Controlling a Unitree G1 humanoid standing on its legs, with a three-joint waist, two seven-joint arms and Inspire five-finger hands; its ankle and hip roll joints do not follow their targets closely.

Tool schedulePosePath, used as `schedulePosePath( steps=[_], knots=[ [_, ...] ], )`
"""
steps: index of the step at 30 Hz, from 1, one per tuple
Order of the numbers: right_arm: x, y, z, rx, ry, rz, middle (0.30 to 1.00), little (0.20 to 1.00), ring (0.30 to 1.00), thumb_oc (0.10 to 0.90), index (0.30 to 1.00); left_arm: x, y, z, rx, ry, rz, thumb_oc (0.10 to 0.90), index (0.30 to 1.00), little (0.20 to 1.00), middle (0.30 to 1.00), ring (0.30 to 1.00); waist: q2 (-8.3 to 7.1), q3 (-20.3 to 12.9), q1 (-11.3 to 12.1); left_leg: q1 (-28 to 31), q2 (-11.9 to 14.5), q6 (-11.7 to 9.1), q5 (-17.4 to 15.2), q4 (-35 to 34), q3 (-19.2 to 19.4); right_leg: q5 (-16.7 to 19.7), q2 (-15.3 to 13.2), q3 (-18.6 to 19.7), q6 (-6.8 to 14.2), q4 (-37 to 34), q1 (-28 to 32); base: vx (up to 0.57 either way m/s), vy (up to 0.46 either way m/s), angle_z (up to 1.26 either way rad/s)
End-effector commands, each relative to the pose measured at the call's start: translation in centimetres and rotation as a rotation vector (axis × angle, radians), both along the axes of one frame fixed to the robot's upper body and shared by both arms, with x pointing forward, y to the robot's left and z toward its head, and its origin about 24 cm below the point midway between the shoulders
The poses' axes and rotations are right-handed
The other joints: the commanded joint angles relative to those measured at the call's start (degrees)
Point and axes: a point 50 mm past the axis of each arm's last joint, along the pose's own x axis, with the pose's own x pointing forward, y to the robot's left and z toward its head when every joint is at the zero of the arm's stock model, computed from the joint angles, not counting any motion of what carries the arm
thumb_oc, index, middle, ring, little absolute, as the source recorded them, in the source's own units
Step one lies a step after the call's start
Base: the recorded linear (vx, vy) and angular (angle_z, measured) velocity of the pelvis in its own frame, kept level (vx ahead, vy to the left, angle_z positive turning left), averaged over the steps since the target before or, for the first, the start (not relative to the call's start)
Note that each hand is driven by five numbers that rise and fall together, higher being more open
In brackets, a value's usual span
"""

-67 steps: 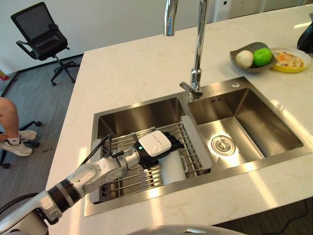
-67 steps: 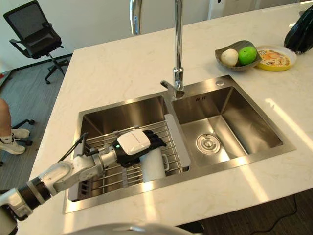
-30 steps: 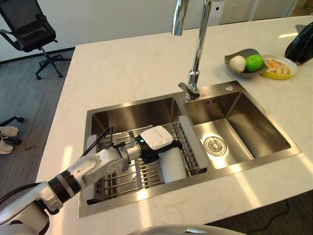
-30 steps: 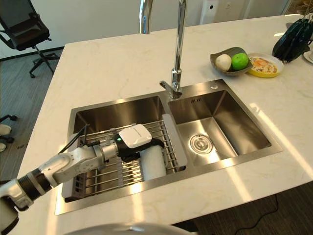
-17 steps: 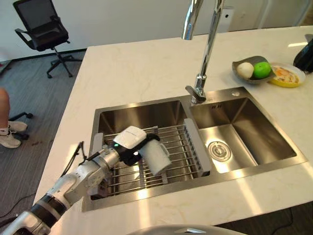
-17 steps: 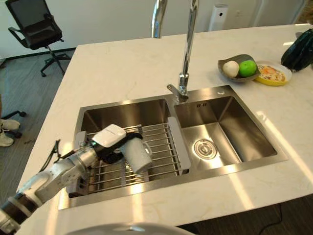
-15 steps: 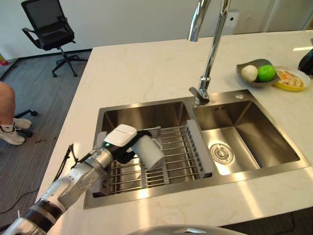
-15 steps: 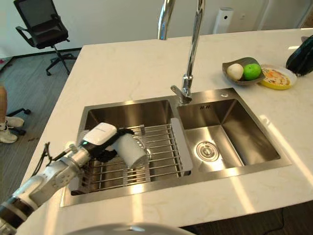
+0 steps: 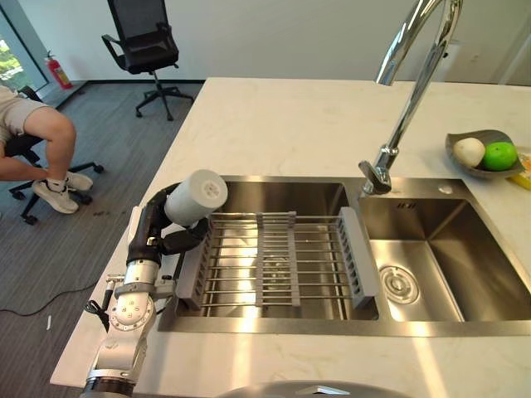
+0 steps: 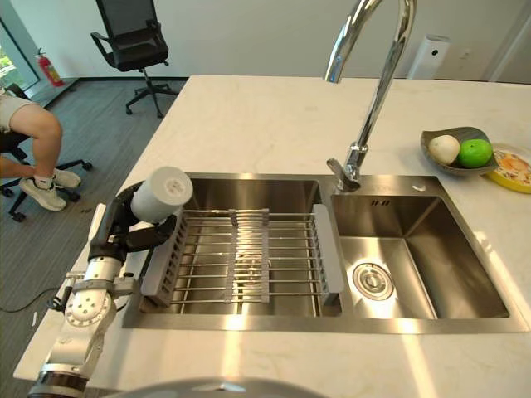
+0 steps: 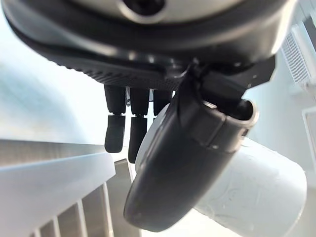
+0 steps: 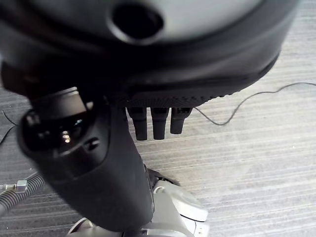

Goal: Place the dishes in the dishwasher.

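A white cup (image 9: 195, 197) is tilted upside down in my left hand (image 9: 152, 230), lifted above the left rim of the sink (image 9: 249, 184). The fingers and thumb curl round it; the left wrist view shows the cup (image 11: 252, 192) pressed behind the thumb (image 11: 182, 163). A grey wire drying rack (image 9: 274, 265) spans the left basin with nothing on it. My right hand (image 12: 98, 163) hangs over a grey carpeted floor, its fingers (image 12: 159, 123) relaxed and holding nothing.
A tall chrome faucet (image 9: 406, 75) rises between the two basins. A grey bowl (image 9: 485, 153) with a green and a pale fruit sits at the counter's far right. On the floor to the left are an office chair (image 9: 145, 41) and a seated person's legs (image 9: 33, 141).
My left hand has raised the cup off the drying rack and carried it left, above the sink's left rim. The camera has also shifted.
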Motion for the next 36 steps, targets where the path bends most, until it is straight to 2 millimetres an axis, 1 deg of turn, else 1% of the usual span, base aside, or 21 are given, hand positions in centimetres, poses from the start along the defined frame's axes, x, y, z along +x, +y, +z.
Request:
schedulePosePath(
  steps=[1,5,12,13,15,16,18,19,20,23,24,25,26,27,28,29,30,31,33,34,36],
  knots=[
    [3.3,2.3,-0.4,0.099,-0.074,0.084,0.900,0.900,0.900,0.800,0.900,2.7,0.1,7.9,-0.081,-0.367,-0.098,0.400,0.300,0.300,0.300,0.300,-2.21,0.5,0.6,-0.7,0.6,-1.8,-0.3,0.2,1.1,-5.8,-2.0,-1.2,3.4,1.0,4.2,0.00,-0.047,0.11],
    [3.9,2.7,-0.4,0.121,-0.080,0.128,0.900,0.900,0.900,0.800,0.900,2.6,0.1,8.0,-0.184,-0.392,-0.129,0.400,0.300,0.300,0.300,0.300,-1.93,0.6,1.6,-0.6,1.4,-2.2,0.3,0.9,0.6,-6.6,-1.2,-0.8,2.5,1.0,4.5,-0.01,-0.083,0.05],
    [4.7,2.7,-0.3,0.124,-0.091,0.203,0.900,0.900,0.900,0.800,0.900,1.6,1.9,8.6,-0.122,-0.409,-0.050,0.400,0.300,0.300,0.300,0.300,-1.57,2.9,3.7,-4.5,2.5,-3.0,0.2,8.2,-0.6,-7.4,-0.3,-0.2,1.2,1.0,4.2,-0.07,-0.088,0.00],
    [6.9,1.4,0.3,0.068,-0.134,0.261,0.900,0.900,0.900,0.800,0.900,1.6,2.9,9.4,-0.111,-0.449,0.008,0.400,0.300,0.300,0.300,0.300,-0.06,6.6,6.9,-13.0,3.6,-7.1,9.8,13.4,-3.9,-7.8,-0.1,-3.0,0.6,1.0,3.1,-0.21,-0.097,0.01],
    [7.3,1.1,0.5,0.057,-0.140,0.271,0.900,0.900,0.900,0.800,0.900,1.5,3.2,9.6,-0.105,-0.460,0.024,0.400,0.300,0.300,0.300,0.300,0.08,6.5,7.3,-15.0,3.6,-7.5,10.8,11.6,-4.5,-7.8,-0.6,-4.8,0.7,1.0,2.0,-0.22,-0.062,0.42],
    [7.8,0.5,0.7,0.029,-0.146,0.291,0.900,0.900,0.900,0.800,0.900,1.5,3.4,9.9,-0.076,-0.467,0.040,0.400,0.300,0.300,0.300,0.300,0.88,7.3,9.2,-17.9,4.2,-8.5,14.5,7.7,-5.0,-7.8,-1.7,-8.1,1.4,1.0,0.5,-0.20,-0.102,1.54],
    [7.6,0.0,0.8,0.015,-0.138,0.308,0.900,0.900,0.900,0.800,0.900,1.5,3.5,10.1,-0.054,-0.475,0.051,0.400,0.300,0.300,0.300,0.300,1.04,7.1,9.0,-17.8,5.2,-9.5,14.2,5.6,-4.1,-9.1,-2.2,-8.9,1.8,1.0,-0.1,-0.18,-0.093,1.30],
    [6.4,-1.6,1.0,-0.035,-0.099,0.307,0.900,0.900,0.900,0.800,0.900,1.3,3.7,10.1,-0.036,-0.476,0.067,0.400,0.300,0.300,0.300,0.300,1.38,6.9,7.9,-17.0,7.1,-9.0,13.2,7.6,0.8,-8.4,-3.4,-11.3,1.9,1.0,-1.5,-0.29,-0.031,0.91],
    [7.0,-3.5,1.6,-0.070,-0.085,0.262,0.900,0.900,0.900,0.800,0.900,1.2,4.1,9.9,-0.019,-0.462,0.076,0.400,0.300,0.300,0.300,0.300,1.38,6.5,7.5,-15.0,8.4,-8.8,11.6,10.5,3.3,-7.8,-4.0,-12.5,1.7,1.0,-1.8,-0.34,-0.029,1.35],
    [7.6,-1.1,0.9,-0.051,-0.080,0.253,0.900,0.900,0.900,0.800,0.900,1.4,3.7,8.1,-0.055,-0.386,0.067,0.400,0.300,0.300,0.300,0.300,2.49,5.3,6.8,-6.2,10.7,-8.7,7.5,12.4,6.2,-6.1,-6.1,-15.4,1.6,1.0,-1.7,-0.25,0.176,1.42],
    [6.8,1.2,0.2,0.011,-0.079,0.216,0.900,0.900,0.900,0.800,0.900,1.8,3.9,7.3,-0.077,-0.352,0.095,0.400,0.300,0.300,0.300,0.300,2.29,2.9,3.5,0.2,16.1,-10.0,9.8,11.3,12.2,-2.6,-10.2,-20.5,2.6,1.0,-2.7,-0.28,0.339,1.47],
    [6.8,1.3,0.2,0.012,-0.078,0.216,0.900,0.900,0.900,0.800,0.900,1.9,3.9,7.3,-0.076,-0.351,0.095,0.400,0.300,0.300,0.300,0.300,2.27,2.8,3.3,0.3,16.1,-10.1,10.1,10.9,12.0,-2.4,-10.2,-20.8,2.8,1.0,-2.5,-0.34,0.382,1.44],
    [6.4,1.2,0.1,0.016,-0.071,0.194,0.900,0.900,0.900,0.800,0.900,2.0,3.7,7.3,-0.069,-0.349,0.085,0.400,0.300,0.300,0.300,0.300,2.13,2.3,2.2,1.2,18.0,-10.5,11.6,10.7,14.8,-1.2,-12.0,-22.7,3.4,1.2,-2.9,-0.11,0.120,1.59],
    [6.3,1.3,0.1,0.017,-0.069,0.193,0.900,0.900,0.900,0.800,0.900,2.1,3.7,7.3,-0.068,-0.348,0.084,0.400,0.300,0.300,0.300,0.300,2.11,2.1,1.9,1.3,17.9,-10.6,12.0,10.1,14.5,-0.9,-12.1,-23.1,3.6,1.2,-2.7,-0.26,0.288,1.66],
    [5.3,1.2,0.0,0.024,-0.052,0.167,0.900,0.900,0.900,0.800,0.900,2.4,3.4,7.6,-0.058,-0.354,0.072,0.400,0.300,0.300,0.300,0.300,1.99,1.5,0.8,2.1,19.8,-11.2,13.4,9.5,18.0,0.7,-14.1,-26.0,4.7,1.3,-2.8,-0.29,0.450,1.64],
    [4.4,1.0,-0.1,0.024,-0.037,0.119,0.900,0.900,0.900,0.800,0.900,2.5,2.9,7.7,-0.043,-0.349,0.025,0.400,0.300,0.300,0.300,0.300,2.15,0.7,-0.6,2.9,20.4,-11.5,12.7,8.1,22.2,3.6,-16.9,-28.4,6.1,1.7,-2.5,-0.34,0.585,1.71],
    [4.1,0.9,-0.1,0.019,-0.031,0.093,0.900,0.900,0.900,0.800,0.900,2.6,2.5,7.9,-0.033,-0.350,0.000,0.400,0.300,0.300,0.300,0.300,2.37,0.4,-0.7,2.3,19.9,-11.3,11.0,8.1,22.6,5.2,-18.0,-29.1,7.1,1.9,-1.8,-0.22,0.585,1.91],
    [3.7,0.7,-0.1,0.021,-0.023,0.074,0.900,0.900,0.900,0.800,0.900,2.5,2.5,7.8,-0.012,-0.340,-0.009,0.400,0.300,0.300,0.300,0.300,2.40,0.0,-0.8,1.8,19.4,-11.1,7.4,8.5,23.2,6.6,-19.6,-30.2,8.3,1.9,-1.1,-0.11,0.512,1.76],
    [4.0,0.5,0.0,0.024,-0.051,0.064,0.900,0.900,0.900,0.800,0.900,2.4,2.1,8.0,0.053,-0.329,-0.042,0.400,0.300,0.300,0.300,0.300,1.28,0.4,-0.6,-0.3,16.9,-8.9,-1.0,11.6,21.1,9.0,-23.0,-29.8,10.1,2.3,0.2,-0.14,0.539,1.55],
    [4.1,0.5,0.0,0.026,-0.052,0.062,0.900,0.900,0.900,0.800,0.900,2.5,2.1,8.1,0.055,-0.330,-0.044,0.400,0.300,0.300,0.300,0.300,0.95,0.5,-0.8,-0.9,16.5,-8.5,-1.8,12.6,20.6,9.3,-23.6,-30.2,10.2,2.4,0.4,-0.15,0.452,1.89],
    [5.4,1.4,0.0,0.045,-0.105,0.032,0.900,0.900,0.900,0.800,0.900,2.6,1.6,8.9,0.096,-0.353,-0.076,0.400,0.300,0.300,0.300,0.300,-0.66,1.8,0.4,-3.3,13.1,-5.9,-6.5,14.0,16.0,10.3,-26.6,-28.4,10.4,6.6,1.8,-0.08,0.468,1.57]
  ],
)
